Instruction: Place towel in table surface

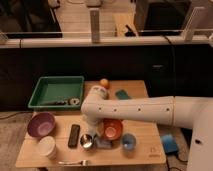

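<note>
1. Camera view, the only one I had: my arm (140,109) reached in from the right across the wooden table (145,150). My gripper (95,131) hung low beneath the wrist, between the metal cup (87,141) and the orange bowl (112,130), near the table's front middle.
2. Whether the gripper was wide, narrow or holding anything I could not tell, because the wrist covered it from above.
3. I took the towel (103,144) to be the pale grey-blue patch lying on the wood just in front of the orange bowl, between the metal cup and the blue cup (128,142). That was a judgement, not a certainty.
4. To do the step well, I judged I should lay the cloth flat on bare wood, let go only once it rested, then lift straight up so nothing dragged. The spot was tight: the black bar (74,135), the metal cup, the bowl and the blue cup all stood close, and a sideways sweep could have tipped one.
5. Several things were hidden or unclear: the towel's full outline, whether it touched the gripper, and what the small items in the green tray (55,81) were. The arm also covered the table's middle and cut off a teal object near the orange ball (104,83).
</note>
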`<state>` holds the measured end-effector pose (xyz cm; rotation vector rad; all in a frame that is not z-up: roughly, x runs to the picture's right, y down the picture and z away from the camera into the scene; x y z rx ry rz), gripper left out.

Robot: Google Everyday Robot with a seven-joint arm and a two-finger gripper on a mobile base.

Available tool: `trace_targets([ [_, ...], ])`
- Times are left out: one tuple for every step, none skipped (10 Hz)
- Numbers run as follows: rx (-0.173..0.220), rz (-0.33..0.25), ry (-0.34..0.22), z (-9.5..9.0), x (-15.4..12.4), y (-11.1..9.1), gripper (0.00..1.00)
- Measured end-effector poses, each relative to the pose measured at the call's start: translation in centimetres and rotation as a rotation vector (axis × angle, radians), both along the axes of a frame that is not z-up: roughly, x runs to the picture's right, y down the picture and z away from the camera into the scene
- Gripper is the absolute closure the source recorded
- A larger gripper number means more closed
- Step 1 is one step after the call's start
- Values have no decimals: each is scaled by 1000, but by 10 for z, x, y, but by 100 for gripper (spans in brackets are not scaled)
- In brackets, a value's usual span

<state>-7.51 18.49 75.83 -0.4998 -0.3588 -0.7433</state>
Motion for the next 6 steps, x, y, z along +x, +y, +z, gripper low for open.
trace_targets([
  [-5,11,28,-5,-2,-2,20],
  [-14,26,57,-10,-2,-5,20],
  [-21,49,92,-12,-1,-6,20],
  [-28,79,114,-12,-1,-6,20],
  [-37,117,136,-13,2,-6,20],
  [-50,168,143,-12,5,-5,20],
])
